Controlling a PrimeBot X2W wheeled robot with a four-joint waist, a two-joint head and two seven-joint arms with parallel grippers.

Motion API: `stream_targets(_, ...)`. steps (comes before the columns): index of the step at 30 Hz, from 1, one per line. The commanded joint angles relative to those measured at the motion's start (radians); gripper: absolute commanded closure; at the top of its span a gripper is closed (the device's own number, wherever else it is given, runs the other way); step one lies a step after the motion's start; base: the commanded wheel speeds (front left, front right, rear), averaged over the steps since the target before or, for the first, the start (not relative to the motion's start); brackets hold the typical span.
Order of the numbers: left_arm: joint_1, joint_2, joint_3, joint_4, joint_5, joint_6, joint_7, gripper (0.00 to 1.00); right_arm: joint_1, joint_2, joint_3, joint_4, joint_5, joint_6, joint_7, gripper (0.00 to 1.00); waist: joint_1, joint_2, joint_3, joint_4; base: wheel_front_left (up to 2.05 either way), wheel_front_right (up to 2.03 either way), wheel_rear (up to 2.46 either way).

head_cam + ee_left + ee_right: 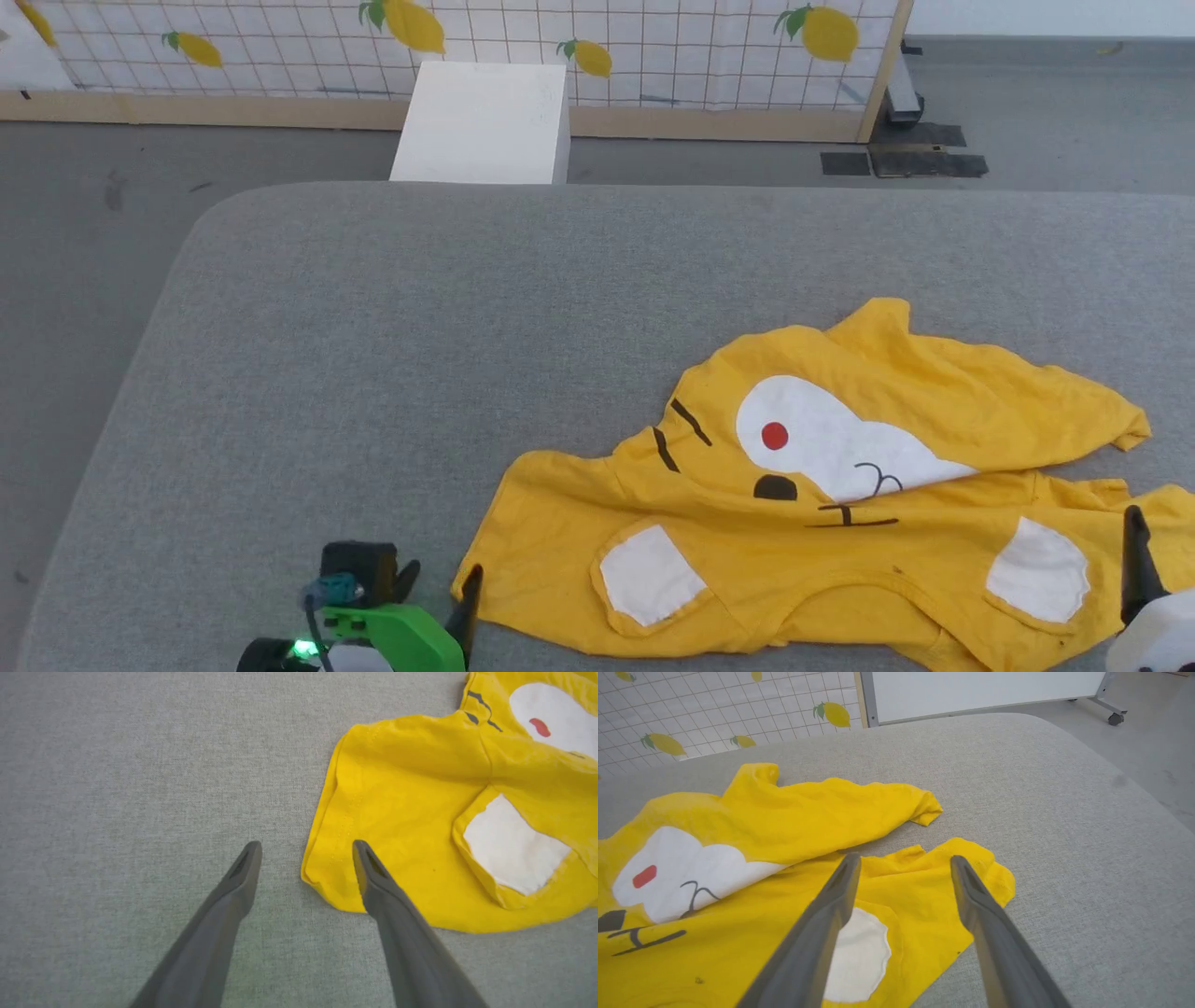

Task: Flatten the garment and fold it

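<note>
The bright yellow T-shirt lies crumpled and folded over itself on the grey padded table, right of centre, its white patches, red dot and black stripes facing up. My left gripper is open at the shirt's near-left corner; in the left wrist view one finger is over the yellow corner, the other over bare table. My right gripper hangs open above the shirt's right end, holding nothing. In the head view a single dark right finger rises at the lower right edge.
A white box stands on the floor behind the table. A lemon-print grid screen with a wooden base runs along the back. Grey floor lies to the table's left. A wheeled white board stands beyond the right end.
</note>
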Motion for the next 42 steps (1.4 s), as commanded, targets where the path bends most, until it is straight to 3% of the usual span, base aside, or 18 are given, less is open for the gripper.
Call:
stream_targets(1, 0.009, 0.003, -0.002, -0.009, -0.014, 0.004, 0.026, 0.00, 0.018, -0.001, 0.017, -0.017, 0.014, -0.002, -0.011, 0.00, 0.0000, -0.0001, -0.003, -0.007, 0.00, 0.00, 0.00)
stream_targets(9, -0.012, -0.029, -0.005, 0.023, -0.019, 0.111, 0.207, 0.00, 0.038, -0.001, 0.097, -0.073, 0.040, -0.002, -0.007, 0.00, 0.0000, -0.0001, 0.014, -0.049, 0.00, 0.00, 0.00)
stream_targets(14, -0.029, -0.052, -0.022, 0.032, -0.055, 0.106, 0.286, 0.00, 0.033, -0.001, 0.114, -0.081, 0.049, -0.002, -0.001, 0.00, 0.0000, -0.0001, 0.027, -0.067, 0.00, 0.00, 0.00)
stream_targets(15, -0.030, -0.053, -0.028, 0.035, -0.058, 0.103, 0.303, 0.07, 0.033, -0.001, 0.116, -0.080, 0.052, -0.002, 0.001, 0.00, 0.0000, -0.0001, 0.029, -0.070, 0.00, 0.00, 0.00)
stream_targets(16, -0.030, -0.053, -0.034, 0.036, -0.061, 0.099, 0.317, 0.63, 0.033, -0.001, 0.118, -0.079, 0.052, -0.002, 0.003, 0.00, 0.0000, -0.0001, 0.030, -0.072, 0.00, 0.00, 0.00)
stream_targets(17, -0.030, -0.053, -0.039, 0.034, -0.065, 0.095, 0.327, 1.00, 0.032, -0.001, 0.119, -0.077, 0.053, -0.002, 0.005, 0.00, 0.0000, -0.0001, 0.032, -0.074, 0.00, 0.00, 0.00)
stream_targets(21, -0.030, -0.044, -0.035, 0.011, -0.067, 0.092, 0.314, 1.00, 0.033, -0.001, 0.113, -0.070, 0.052, -0.002, 0.013, 0.00, 0.0000, -0.0001, 0.032, -0.075, 0.00, 0.00, 0.00)
stream_targets(27, -0.025, -0.029, 0.045, -0.040, -0.075, 0.136, 0.209, 1.00, 0.014, -0.001, 0.028, -0.037, 0.023, -0.002, 0.049, 0.00, 0.0000, -0.0001, 0.034, -0.058, 0.00, 0.00, 0.00)
stream_targets(34, -0.030, -0.006, 0.098, -0.054, -0.076, 0.164, 0.154, 1.00, -0.079, -0.001, -0.114, 0.092, 0.003, -0.002, 0.187, 0.00, 0.0000, -0.0001, 0.054, -0.035, 0.00, 0.00, 0.00)
stream_targets(42, -0.052, -0.008, 0.091, -0.055, -0.083, 0.156, 0.145, 1.00, -0.204, -0.001, -0.159, 0.220, -0.049, -0.002, 0.342, 0.00, 0.0000, -0.0001, 0.096, -0.017, 0.00, 0.00, 0.00)
